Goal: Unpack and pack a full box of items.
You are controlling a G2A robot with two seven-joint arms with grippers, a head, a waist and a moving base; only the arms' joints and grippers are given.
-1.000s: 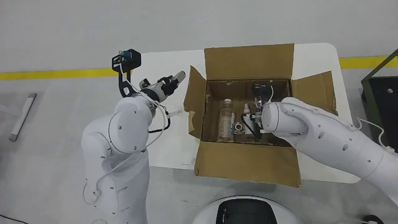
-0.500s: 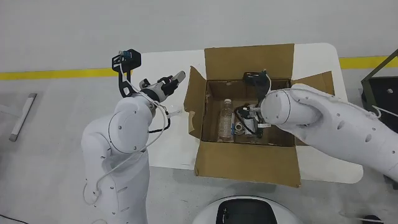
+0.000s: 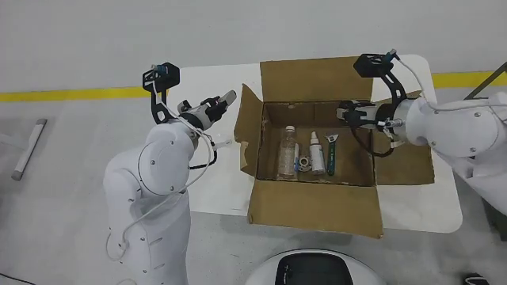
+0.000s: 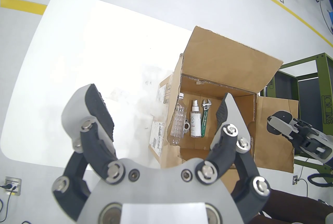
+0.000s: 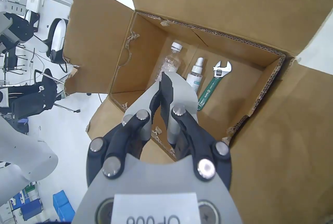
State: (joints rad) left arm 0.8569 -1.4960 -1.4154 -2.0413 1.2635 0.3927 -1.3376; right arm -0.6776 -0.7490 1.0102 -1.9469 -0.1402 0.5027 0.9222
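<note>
A green-handled wrench (image 3: 330, 157) lies in the brown cardboard box (image 3: 313, 194), below the right end effector (image 3: 346, 113), which is pinched together and empty. The left end effector (image 3: 226, 97) gapes apart.

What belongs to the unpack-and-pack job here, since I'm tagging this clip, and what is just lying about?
Job: cardboard box; inside it, lying flat, a clear plastic bottle, white spray bottle and green-handled adjustable wrench.

Lying about: white table under the box, green metal frame beside the table, grey bar on the floor.

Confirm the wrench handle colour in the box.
Green, with a silver head. The wrench shows best in the right wrist view.
</note>
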